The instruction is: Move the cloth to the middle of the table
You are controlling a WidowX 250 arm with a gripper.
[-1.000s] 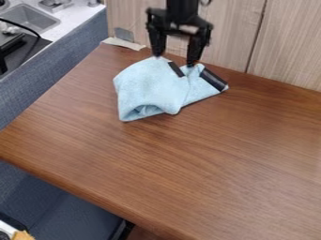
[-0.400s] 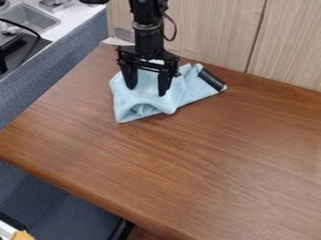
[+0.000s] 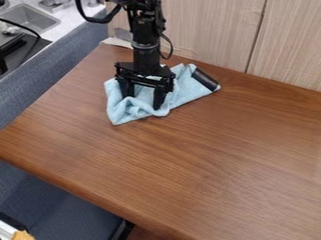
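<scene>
Over the left part of the cloth stands the black gripper [image 3: 143, 102], its two fingers spread apart and pressed down into the fabric. The light blue cloth [image 3: 182, 90] lies crumpled near the back left of the brown wooden table [image 3: 188, 159], with folds bunched between and around the fingertips. A black strip marks the cloth's right end. Part of the cloth is hidden behind the gripper.
A wood-panelled wall [image 3: 207, 33] rises along the table's back edge. A pale flat piece [image 3: 118, 42] lies at the back left corner. Beyond a blue-grey partition [image 3: 56, 61] are a sink [image 3: 31, 19] and a black stove.
From above the cloth's back edge, the gripper has come forward, left and down onto it. The cloth has shifted slightly left, and its folds have bunched up around the fingers.
</scene>
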